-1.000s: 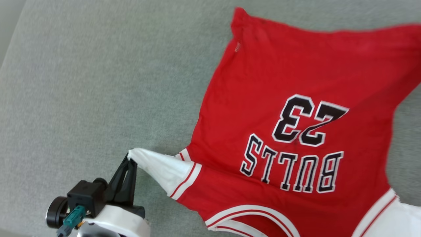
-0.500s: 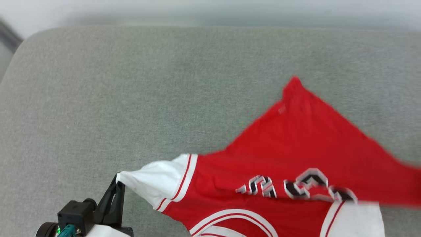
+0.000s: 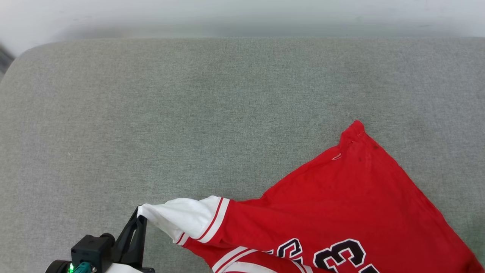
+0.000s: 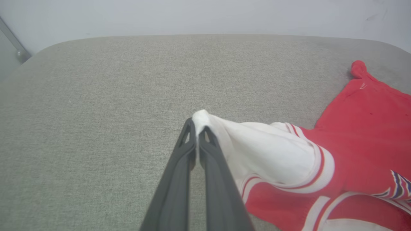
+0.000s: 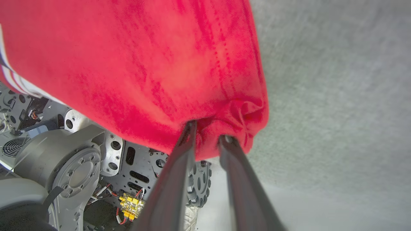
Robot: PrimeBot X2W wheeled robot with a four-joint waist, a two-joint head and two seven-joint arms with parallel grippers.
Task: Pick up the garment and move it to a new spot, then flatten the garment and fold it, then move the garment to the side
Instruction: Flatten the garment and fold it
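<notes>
The garment [image 3: 341,204], a red jersey with white sleeves and black lettering, lies spread on the grey cushion [image 3: 189,113] at the lower right of the head view. My left gripper [image 3: 139,218] is shut on the tip of its white sleeve [image 4: 257,150], pulled out to the left; in the left wrist view the gripper [image 4: 196,123] pinches the cloth at its tips. In the right wrist view, my right gripper [image 5: 208,131] has its jaws slightly parted, with a bunched red edge of the garment [image 5: 160,64] lying between and over the tips.
The grey cushion stretches wide to the left and back, ending at a pale wall [image 3: 227,15]. Its left corner is rounded [image 3: 22,57]. Under the hanging cloth in the right wrist view is my own wheeled base [image 5: 80,166].
The head camera has tilted up, so the garment now sits lower in view and the cushion's far edge shows. The left grip on the sleeve is unchanged.
</notes>
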